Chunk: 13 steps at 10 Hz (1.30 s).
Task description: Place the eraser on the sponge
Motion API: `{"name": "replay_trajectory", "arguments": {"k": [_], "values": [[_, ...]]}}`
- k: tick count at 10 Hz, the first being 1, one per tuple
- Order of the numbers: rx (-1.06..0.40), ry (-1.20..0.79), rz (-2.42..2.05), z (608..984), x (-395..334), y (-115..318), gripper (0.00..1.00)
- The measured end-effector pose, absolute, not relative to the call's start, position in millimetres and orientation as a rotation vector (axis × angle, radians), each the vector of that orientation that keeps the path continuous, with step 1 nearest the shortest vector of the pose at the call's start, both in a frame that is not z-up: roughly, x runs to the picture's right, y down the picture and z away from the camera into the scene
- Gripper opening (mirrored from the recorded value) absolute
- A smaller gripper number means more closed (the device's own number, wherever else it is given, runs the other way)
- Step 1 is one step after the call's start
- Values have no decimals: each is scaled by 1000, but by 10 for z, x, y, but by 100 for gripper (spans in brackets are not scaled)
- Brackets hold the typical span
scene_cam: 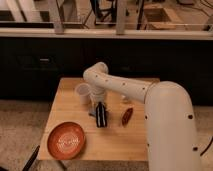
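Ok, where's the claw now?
Camera view: the claw hangs over the table, just in front of the white cup, reddish object beside it at picture right.

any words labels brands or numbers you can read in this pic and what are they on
None can be read anywhere in this view.
orange plate: pale marks in its middle, too blurred to read as letters.
white cup: plain, no print visible.
gripper, low over the wooden table beside the cup: no marking visible.

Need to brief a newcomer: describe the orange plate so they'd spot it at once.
Find the wooden table. The plate lies at its front-left corner, left of the dark claw at mid-table. It alone is round, flat and orange; the cup is white.
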<state>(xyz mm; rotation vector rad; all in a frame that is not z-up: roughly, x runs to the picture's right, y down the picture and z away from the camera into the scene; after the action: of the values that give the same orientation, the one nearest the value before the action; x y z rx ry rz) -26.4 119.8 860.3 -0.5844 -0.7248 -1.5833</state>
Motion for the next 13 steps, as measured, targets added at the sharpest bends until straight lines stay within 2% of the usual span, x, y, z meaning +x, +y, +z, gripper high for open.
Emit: {"name": "replay_trajectory", "arguments": {"k": [3, 6, 13], "values": [[-456, -825, -1502, 8588, -216, 1130, 0], [-383, -789, -1586, 8539, -285, 1110, 0], [-367, -660, -1695, 8571, -289, 976, 0]]}}
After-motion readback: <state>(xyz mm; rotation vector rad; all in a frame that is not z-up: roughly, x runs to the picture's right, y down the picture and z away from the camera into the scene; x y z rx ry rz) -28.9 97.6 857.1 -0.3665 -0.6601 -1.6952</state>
